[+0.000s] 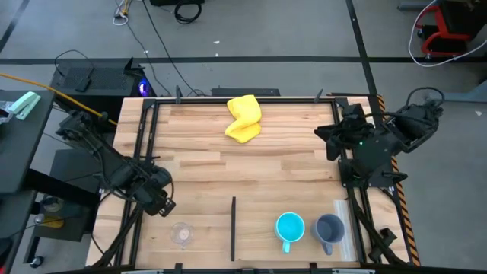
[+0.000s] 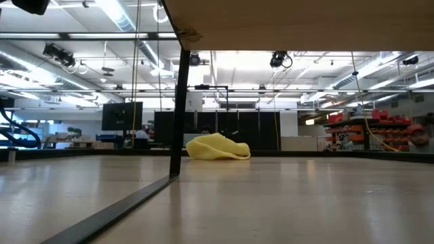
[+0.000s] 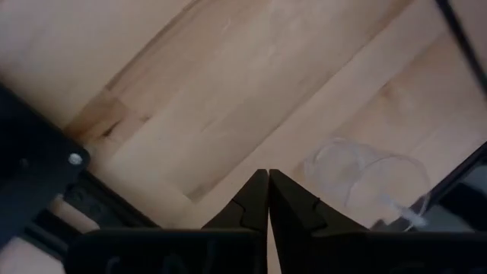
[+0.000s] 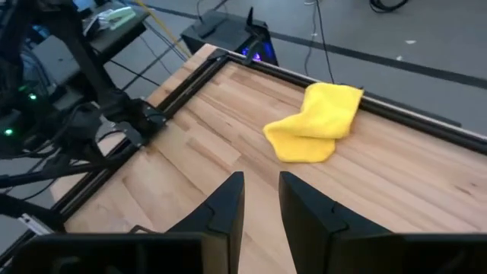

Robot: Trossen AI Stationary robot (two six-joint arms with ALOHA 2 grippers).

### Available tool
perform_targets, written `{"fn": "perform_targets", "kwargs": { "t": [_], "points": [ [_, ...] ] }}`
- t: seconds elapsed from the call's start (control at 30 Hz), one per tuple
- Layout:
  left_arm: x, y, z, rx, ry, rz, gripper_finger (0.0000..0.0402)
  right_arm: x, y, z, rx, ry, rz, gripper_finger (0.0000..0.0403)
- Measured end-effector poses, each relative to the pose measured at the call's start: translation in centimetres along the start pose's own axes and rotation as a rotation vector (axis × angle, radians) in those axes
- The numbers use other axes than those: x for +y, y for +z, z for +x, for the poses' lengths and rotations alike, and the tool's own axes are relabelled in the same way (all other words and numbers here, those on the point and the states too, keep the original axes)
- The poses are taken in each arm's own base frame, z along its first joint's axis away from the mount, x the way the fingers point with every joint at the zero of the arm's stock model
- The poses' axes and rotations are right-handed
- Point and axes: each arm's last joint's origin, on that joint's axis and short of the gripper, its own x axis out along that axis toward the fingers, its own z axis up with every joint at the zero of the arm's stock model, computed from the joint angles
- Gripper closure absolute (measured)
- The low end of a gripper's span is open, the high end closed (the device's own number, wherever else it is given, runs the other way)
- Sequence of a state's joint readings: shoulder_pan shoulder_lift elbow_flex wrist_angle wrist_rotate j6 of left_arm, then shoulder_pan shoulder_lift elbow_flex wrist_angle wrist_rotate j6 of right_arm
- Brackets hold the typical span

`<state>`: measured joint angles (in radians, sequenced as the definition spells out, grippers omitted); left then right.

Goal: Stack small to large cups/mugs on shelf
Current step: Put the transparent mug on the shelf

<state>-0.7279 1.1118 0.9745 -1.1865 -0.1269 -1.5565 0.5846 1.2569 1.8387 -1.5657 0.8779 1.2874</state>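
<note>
Left end effector [image 1: 163, 203] closed near glass cup [image 1: 182, 233]

Overhead, table-level and right-wrist cameras, all sharing the yellow cloth [image 1: 244, 119].

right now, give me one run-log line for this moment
left gripper shut, near glass cup | right gripper open, empty | blue mug, grey mug side by side | unstacked

We see a light wood worktop [image 1: 228, 164] with a black metal frame [image 1: 144, 137]. Grey floor [image 1: 251, 38] beyond it, with black cables [image 1: 163, 34] trailing. Behind the worktop, an open workshop hall: rows of ceiling strip lights [image 2: 115, 13], dark monitors [image 2: 122, 115], and shelving [image 2: 352, 132] off to one side.
</note>
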Motion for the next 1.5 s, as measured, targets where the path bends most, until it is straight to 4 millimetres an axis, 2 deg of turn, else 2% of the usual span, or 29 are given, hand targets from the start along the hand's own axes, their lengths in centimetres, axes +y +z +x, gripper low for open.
{"fn": "perform_targets", "kwargs": {
  "t": [0.3,0.5,0.67,0.8,0.93,1.1,1.3,1.5],
  "points": [
    [-0.1,0.3,0.0,-0.016,-0.016,-0.209,0.0374,-0.6,1.8,-1.8,0.044,0.104,-0.072,0.0312],
    [-0.5,0.3,0.0,-0.025,-0.058,-0.359,0.0375,-2.8,2.9,-3.2,0.029,0.144,-0.082,0.0312],
    [-0.6,0.4,0.0,-0.034,-0.063,-0.366,0.0383,-4.8,3.8,-4.3,0.000,0.177,-0.059,0.0312],
    [-0.6,0.4,0.0,-0.048,-0.067,-0.372,0.0385,-5.5,4.1,-4.6,-0.031,0.176,-0.083,0.0312],
    [-0.6,0.4,-0.1,-0.043,-0.082,-0.370,0.0380,-5.3,4.0,-4.5,-0.049,0.162,-0.102,0.0312],
    [-1.1,0.3,-1.6,-0.032,-0.136,-0.352,0.0379,-4.6,3.8,-4.1,-0.033,0.155,-0.089,0.0312],
    [-3.5,-0.5,-2.7,-0.033,-0.168,-0.262,0.0391,-3.3,3.0,-3.5,0.063,0.176,-0.069,0.0312],
    [-6.2,-2.1,-1.8,0.028,-0.095,-0.199,0.0384,-2.1,2.3,-2.8,0.138,0.176,-0.099,0.0312]
  ]
}}
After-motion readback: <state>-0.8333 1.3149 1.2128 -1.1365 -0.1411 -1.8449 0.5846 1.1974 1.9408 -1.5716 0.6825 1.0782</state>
